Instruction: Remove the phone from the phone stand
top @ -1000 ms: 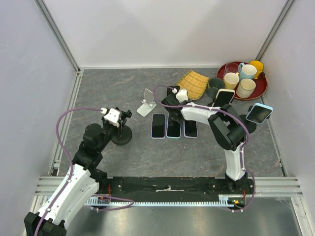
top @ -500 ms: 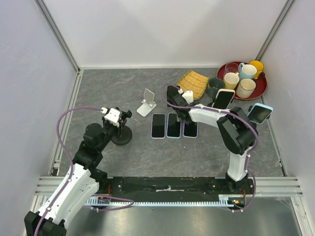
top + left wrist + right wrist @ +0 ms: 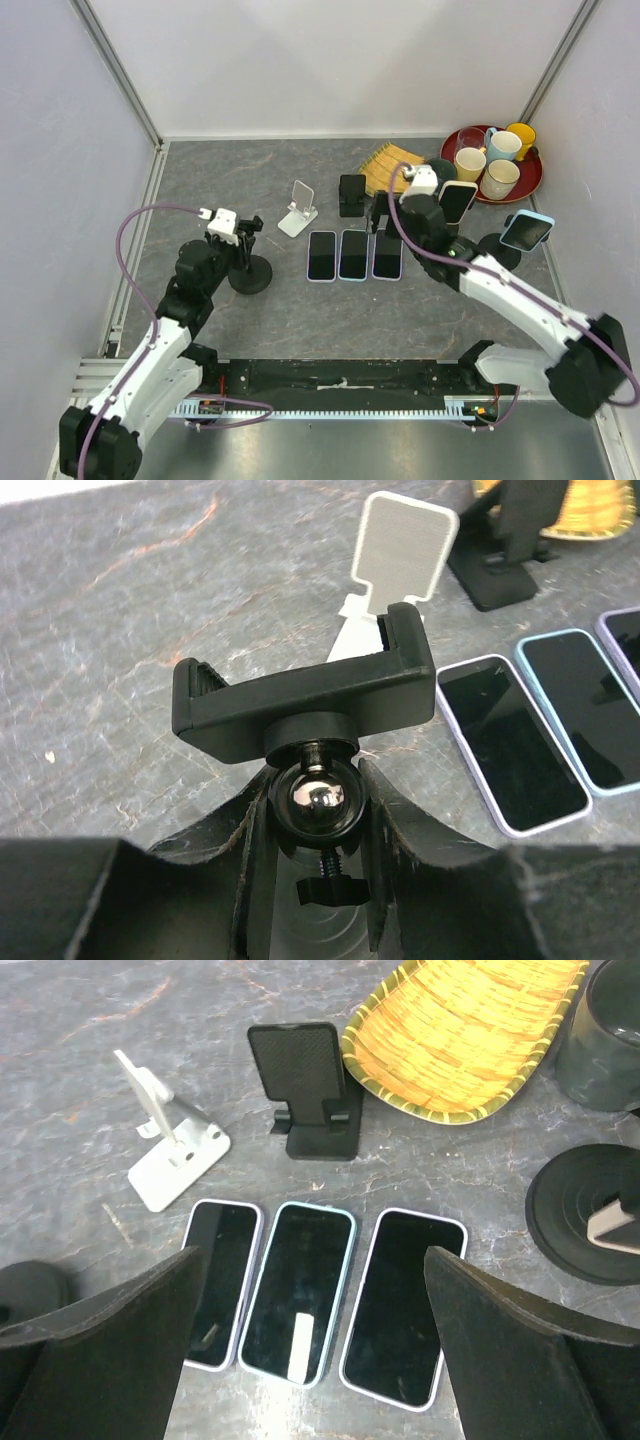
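Phone removal looks partly done from my seat: three phones (image 3: 352,255) lie flat in a row on the table (image 3: 230,180), and the black stand (image 3: 352,193) just behind them is bare. A pale phone (image 3: 457,200) and a blue phone (image 3: 527,230) are still propped upright on round stands to the right. What changed in the last second is the right arm. It was hunched over the black stand and the row, and it has lifted well up, uncovering the stand. The right gripper (image 3: 312,1252) now hangs above the row with its jaws spread wide and nothing between them. I read that as one stand finished, with the pale phone, nearest that wrist, as the likely next pick. The white stand (image 3: 298,208) is empty too. My left gripper (image 3: 315,810) has barely moved, its jaws closed about the ball joint of an empty clamp mount (image 3: 300,695).
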You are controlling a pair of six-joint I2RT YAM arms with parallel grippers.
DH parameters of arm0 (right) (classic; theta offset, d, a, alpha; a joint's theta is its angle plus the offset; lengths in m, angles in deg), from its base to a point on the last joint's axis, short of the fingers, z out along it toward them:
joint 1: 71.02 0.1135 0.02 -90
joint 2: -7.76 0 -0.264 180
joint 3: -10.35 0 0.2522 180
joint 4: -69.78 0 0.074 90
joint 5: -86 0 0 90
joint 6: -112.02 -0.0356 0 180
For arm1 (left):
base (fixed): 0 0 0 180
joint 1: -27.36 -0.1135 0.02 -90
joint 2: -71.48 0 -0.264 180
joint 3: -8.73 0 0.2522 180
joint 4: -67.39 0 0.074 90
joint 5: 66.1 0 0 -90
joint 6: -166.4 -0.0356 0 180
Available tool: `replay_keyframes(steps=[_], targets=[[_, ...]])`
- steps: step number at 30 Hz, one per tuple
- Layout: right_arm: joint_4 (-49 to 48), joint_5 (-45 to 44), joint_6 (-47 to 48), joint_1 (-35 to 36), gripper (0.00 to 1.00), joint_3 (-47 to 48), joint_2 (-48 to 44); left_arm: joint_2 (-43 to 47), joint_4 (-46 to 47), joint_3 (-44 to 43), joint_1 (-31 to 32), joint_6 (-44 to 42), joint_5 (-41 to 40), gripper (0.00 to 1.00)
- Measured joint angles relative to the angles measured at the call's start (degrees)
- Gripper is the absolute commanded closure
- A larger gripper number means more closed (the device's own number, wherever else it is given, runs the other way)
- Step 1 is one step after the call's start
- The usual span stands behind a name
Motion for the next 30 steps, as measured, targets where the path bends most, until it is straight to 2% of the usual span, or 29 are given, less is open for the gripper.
replay_keyframes(steps=[8,16,22,26,30], targets=[[-11.0,5.1,1.1,0.0,0.02,-18.3,-17.5,-18.3,9.2,-5.8,-10.0,7.2,3.0,0.98],[-15.5,4.6,2.8,0.0,0.02,-22.9,-27.7,-43.0,24.1,-20.5,-12.4,8.5,8.1,0.98],[-17.2,2.9,3.5,0.0,0.02,-24.0,-28.2,-56.3,30.0,-30.0,-12.4,6.5,12.4,0.98],[-17.2,2.7,3.8,0.0,0.02,-24.2,-27.3,-61.4,32.0,-32.5,-12.4,5.9,15.0,0.98],[-17.2,2.4,4.1,0.0,0.02,-24.2,-27.3,-62.5,33.4,-32.6,-12.2,4.5,16.5,0.89]])
